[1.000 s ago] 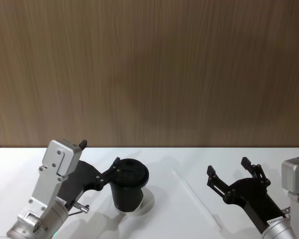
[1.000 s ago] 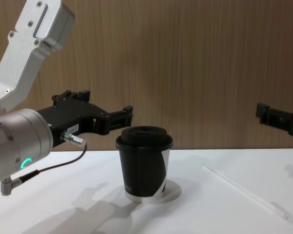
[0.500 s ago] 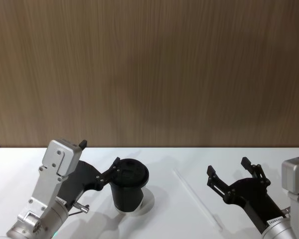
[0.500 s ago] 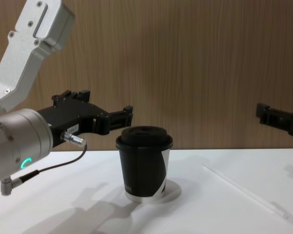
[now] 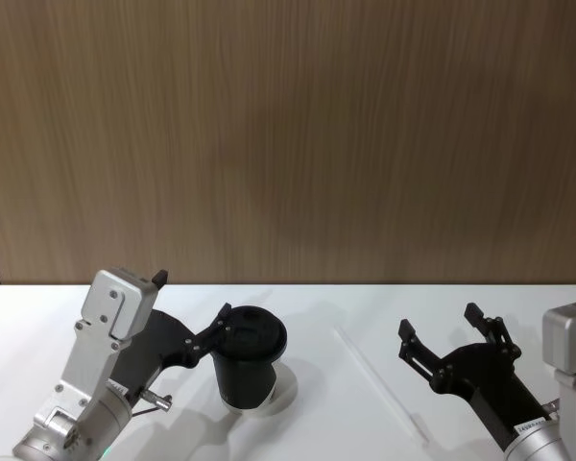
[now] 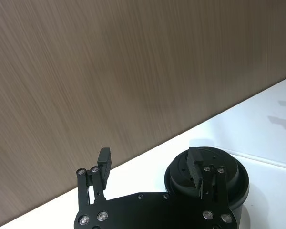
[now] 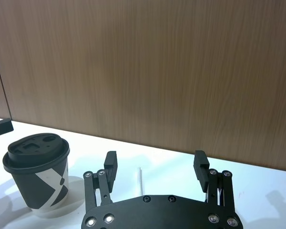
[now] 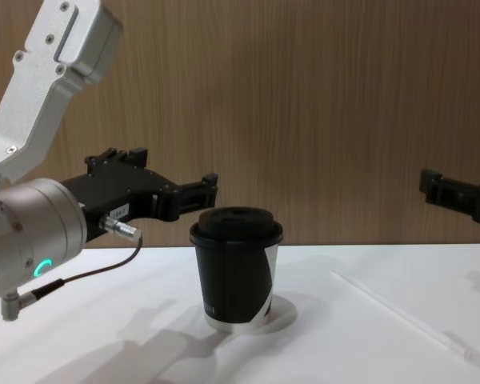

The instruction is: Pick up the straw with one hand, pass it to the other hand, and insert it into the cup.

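The black cup (image 5: 250, 370) with its domed lid stands upright on the white table; its white slanted patch faces the chest view (image 8: 237, 268). To its right the thin white straw (image 5: 382, 386) lies flat on the table, running from far to near. My left gripper (image 5: 192, 296), on the silver wrist with the green ring, hovers open just left of the cup's lid (image 6: 229, 167), one finger over the rim. My right gripper (image 5: 440, 322), all black, stands open above the table just right of the straw (image 7: 141, 179), holding nothing.
A pale round shadow lies beside the cup. A wood-panelled wall (image 5: 288, 144) closes the far side of the table (image 5: 317, 307). There is free white surface between cup and straw.
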Robot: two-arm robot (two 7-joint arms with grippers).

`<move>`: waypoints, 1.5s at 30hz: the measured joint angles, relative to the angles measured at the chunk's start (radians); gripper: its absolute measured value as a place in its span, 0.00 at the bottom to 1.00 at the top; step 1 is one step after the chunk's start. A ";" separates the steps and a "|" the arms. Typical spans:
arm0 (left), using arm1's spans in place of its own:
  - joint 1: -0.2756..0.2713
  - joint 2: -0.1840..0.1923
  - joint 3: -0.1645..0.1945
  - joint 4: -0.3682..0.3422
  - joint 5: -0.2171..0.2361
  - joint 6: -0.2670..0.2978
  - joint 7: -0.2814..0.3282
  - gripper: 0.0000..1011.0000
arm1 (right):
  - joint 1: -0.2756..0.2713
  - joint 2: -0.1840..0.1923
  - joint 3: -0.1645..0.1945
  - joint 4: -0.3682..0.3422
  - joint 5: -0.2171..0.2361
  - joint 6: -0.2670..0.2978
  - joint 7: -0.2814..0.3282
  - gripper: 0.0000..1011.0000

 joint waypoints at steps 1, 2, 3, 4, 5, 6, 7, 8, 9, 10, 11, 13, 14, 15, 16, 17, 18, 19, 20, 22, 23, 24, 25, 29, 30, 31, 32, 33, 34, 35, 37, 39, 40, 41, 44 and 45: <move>0.000 0.000 0.000 0.000 0.000 0.000 0.000 0.99 | 0.000 0.000 0.000 0.000 0.000 0.000 0.000 0.99; 0.000 0.000 0.000 0.000 0.000 0.000 0.000 0.99 | 0.000 0.000 0.000 0.000 0.000 0.000 0.000 0.99; 0.000 0.000 0.000 0.000 0.000 0.000 0.000 0.99 | 0.000 0.000 0.000 0.000 0.000 0.000 0.000 0.99; 0.000 0.000 0.000 0.000 0.000 0.000 0.000 0.99 | 0.000 0.000 0.000 0.000 0.000 0.000 0.000 0.99; 0.000 0.000 0.000 0.000 0.000 0.000 0.000 0.99 | 0.000 0.000 0.000 0.000 0.000 0.000 0.000 0.99; 0.000 0.000 0.000 0.000 0.000 0.000 0.000 0.99 | 0.000 0.000 0.000 0.000 0.000 0.000 0.000 0.99; 0.000 0.000 0.000 0.000 0.000 0.000 0.000 0.99 | 0.000 0.000 0.000 0.000 0.000 0.000 0.000 0.99; 0.000 0.000 0.000 0.000 0.000 0.000 0.000 0.99 | 0.000 0.000 0.000 0.000 0.000 0.000 0.000 0.99; 0.000 0.000 0.000 0.000 0.000 0.000 0.000 0.99 | 0.000 0.000 0.000 0.000 0.000 0.000 0.000 0.99; 0.000 0.000 0.000 0.000 0.000 0.000 0.000 0.99 | 0.000 0.000 0.000 0.000 0.000 0.000 0.000 0.99; 0.000 0.000 0.000 0.000 0.000 0.000 0.000 0.99 | 0.000 0.000 0.000 0.000 0.000 0.000 0.000 0.99; 0.000 0.000 0.000 0.000 0.000 0.000 0.000 0.99 | 0.000 0.000 0.000 0.000 0.000 0.000 0.000 0.99; 0.000 0.000 0.000 0.000 0.000 0.000 0.000 0.99 | 0.000 0.000 0.000 0.000 0.000 0.000 0.000 0.99; 0.000 0.000 0.000 0.000 0.000 0.000 0.000 0.99 | 0.000 0.000 0.000 0.000 0.000 0.000 0.000 0.99; 0.000 0.000 0.000 0.000 0.000 0.000 0.000 0.99 | 0.000 0.000 0.000 0.000 0.000 0.000 0.000 0.99; 0.000 0.000 0.000 0.000 0.000 0.000 0.000 0.99 | 0.000 0.000 0.000 0.000 0.000 0.000 0.000 0.99; 0.000 0.000 0.000 0.000 0.000 0.000 0.000 0.99 | 0.000 0.000 0.000 0.000 0.000 0.000 0.000 0.99; 0.000 0.000 0.000 0.000 0.000 0.000 0.000 0.99 | 0.000 0.000 0.000 0.000 0.000 0.000 0.000 0.99; 0.000 0.000 0.000 0.000 0.000 0.000 0.000 0.99 | 0.000 0.000 0.000 0.000 0.000 0.000 0.000 0.99; 0.000 0.000 0.000 0.000 0.000 0.000 0.000 0.99 | 0.000 0.000 0.000 0.000 0.000 0.000 0.000 0.99; 0.000 0.000 0.000 0.000 0.000 0.000 0.000 0.99 | 0.000 0.000 0.000 0.000 0.000 0.000 0.000 0.99; 0.000 0.000 0.000 0.000 0.000 0.000 0.000 0.99 | 0.000 0.000 0.000 0.000 0.000 0.000 0.000 0.99; 0.000 0.000 0.000 0.000 0.000 0.000 0.000 0.99 | 0.000 0.000 0.000 0.000 0.000 0.000 0.000 0.99; 0.000 0.000 0.000 0.000 0.000 0.000 0.000 0.99 | 0.000 0.000 0.001 0.000 0.000 0.001 0.000 0.99; 0.000 0.000 0.000 0.000 0.000 0.000 0.000 0.99 | 0.000 0.000 0.001 0.000 0.000 0.003 0.001 0.99; 0.000 0.000 0.000 0.000 0.000 0.000 0.000 0.99 | 0.000 0.000 0.001 -0.001 0.000 0.006 0.002 0.99; 0.000 0.000 0.000 0.000 0.000 0.000 0.000 0.99 | 0.000 0.000 0.002 -0.002 0.000 0.008 0.003 0.99; 0.000 0.000 0.000 0.000 0.000 0.000 0.000 0.99 | 0.000 0.001 0.002 -0.003 0.001 0.011 0.004 0.99; 0.000 0.000 0.000 0.000 0.000 0.000 0.000 0.99 | 0.001 0.002 0.003 -0.006 0.001 0.019 0.005 0.99; 0.000 0.000 0.000 0.000 0.000 0.000 0.000 0.99 | 0.001 0.003 0.003 -0.008 0.001 0.021 0.006 0.99; 0.000 0.000 0.000 0.000 0.000 0.000 0.000 0.99 | 0.002 0.006 0.005 -0.014 0.002 0.039 0.008 0.99; 0.000 0.000 0.000 0.000 0.000 0.000 0.000 0.99 | 0.002 0.009 0.006 -0.019 0.003 0.054 0.009 0.99; 0.000 0.000 0.000 0.000 0.000 0.000 0.000 0.99 | 0.002 0.011 0.007 -0.022 0.003 0.062 0.010 0.99; 0.000 0.000 0.000 0.000 0.000 0.000 0.000 0.99 | 0.002 0.012 0.008 -0.024 0.004 0.069 0.011 0.99; 0.000 0.000 0.000 0.000 0.000 0.000 0.000 0.99 | 0.003 0.018 0.011 -0.037 0.008 0.109 0.013 0.99; 0.000 0.000 0.000 0.000 0.000 0.000 0.000 0.99 | 0.003 0.022 0.013 -0.043 0.009 0.129 0.014 0.99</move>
